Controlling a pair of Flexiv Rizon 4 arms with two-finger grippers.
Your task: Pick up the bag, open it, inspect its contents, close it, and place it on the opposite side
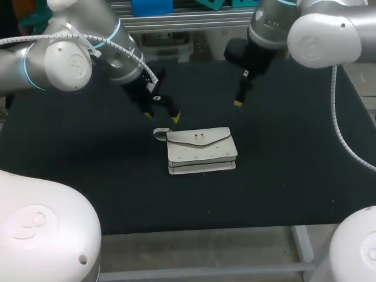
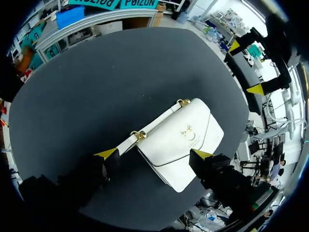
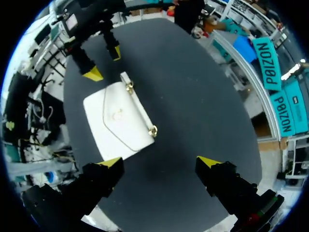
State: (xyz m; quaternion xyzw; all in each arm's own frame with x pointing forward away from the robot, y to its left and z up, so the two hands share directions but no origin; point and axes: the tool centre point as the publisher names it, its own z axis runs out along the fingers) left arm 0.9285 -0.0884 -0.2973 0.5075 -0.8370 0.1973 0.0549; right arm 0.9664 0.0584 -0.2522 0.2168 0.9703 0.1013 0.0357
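The black table (image 1: 305, 176) carries the white bag (image 1: 201, 150) flat near its middle, flap up. Its long axis runs side to side, with its strap ring (image 1: 160, 134) toward my left arm. The pick-up looks not yet begun: the left gripper (image 1: 162, 117) hangs just above that ring end and the right gripper (image 3: 159, 161) farther behind, both spread wide and empty. Next, I judge, one must descend and close across the bag's short width — opening the gold clasp (image 2: 188, 134) comes after.
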